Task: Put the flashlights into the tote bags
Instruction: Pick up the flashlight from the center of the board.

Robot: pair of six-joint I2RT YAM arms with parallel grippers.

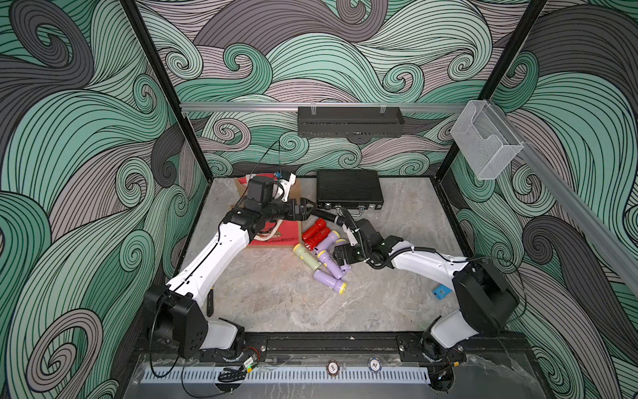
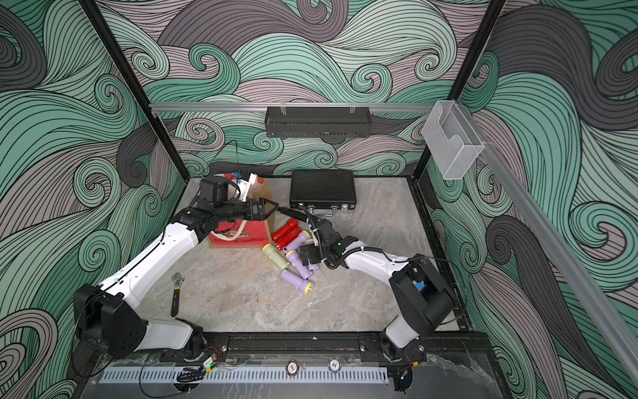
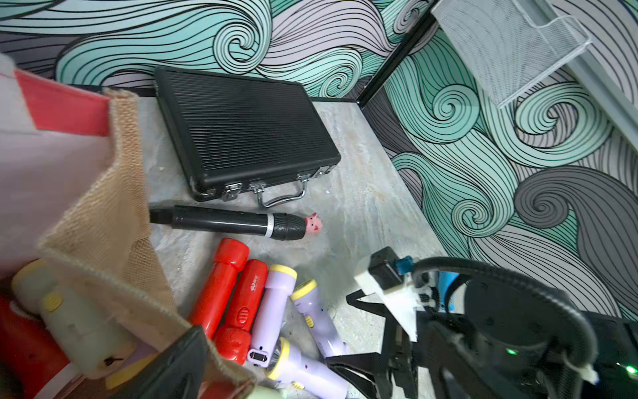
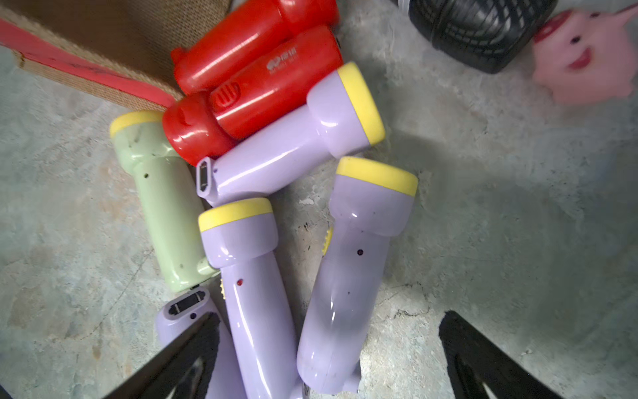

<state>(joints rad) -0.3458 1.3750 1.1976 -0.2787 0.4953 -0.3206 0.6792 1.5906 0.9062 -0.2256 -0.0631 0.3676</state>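
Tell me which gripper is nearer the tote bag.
Left. The left gripper is over the rim of the tote bag; the right gripper hangs over the flashlights lying beside it.

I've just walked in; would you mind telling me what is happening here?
A robot is packing flashlights into a tote bag. The left gripper hangs open over the bag's rim, and a pale green flashlight lies inside. The right gripper is open, poised above a lilac flashlight among those on the table.
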